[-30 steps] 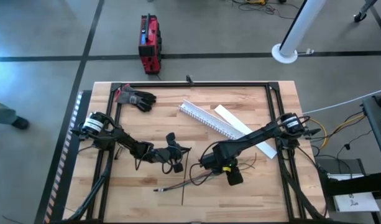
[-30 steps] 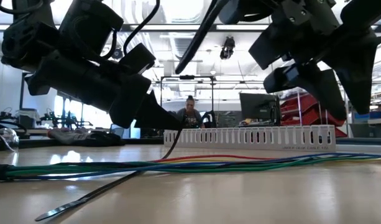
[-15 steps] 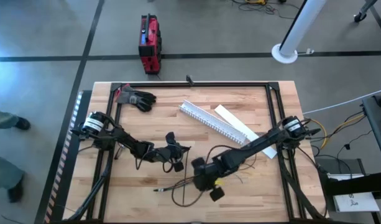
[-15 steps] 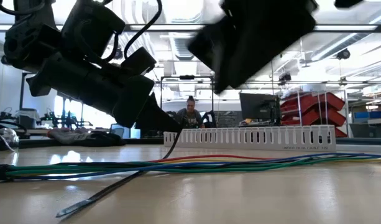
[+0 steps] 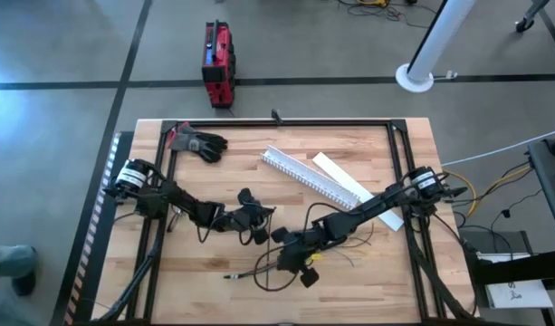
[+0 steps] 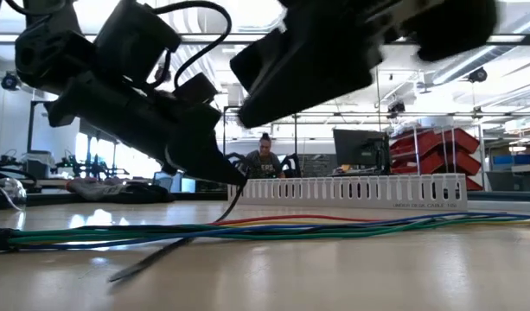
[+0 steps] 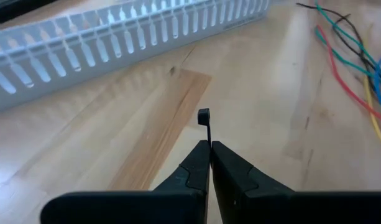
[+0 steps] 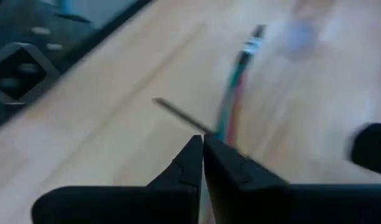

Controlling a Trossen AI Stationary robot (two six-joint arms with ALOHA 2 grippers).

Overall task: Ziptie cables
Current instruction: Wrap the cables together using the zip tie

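**Tie held, cables not yet bound**

Right arm has swung in toward the left since a sec ago.

High: right gripper sits over cables near table front.

Low: cables lie flat, loose.

L wrist: left gripper, pressed together, pinches zip tie.

R wrist: fingers closed, nothing visibly held.

Wrapping & cinching remain.

Cables at table front centre, slotted channel behind, glove rear left.
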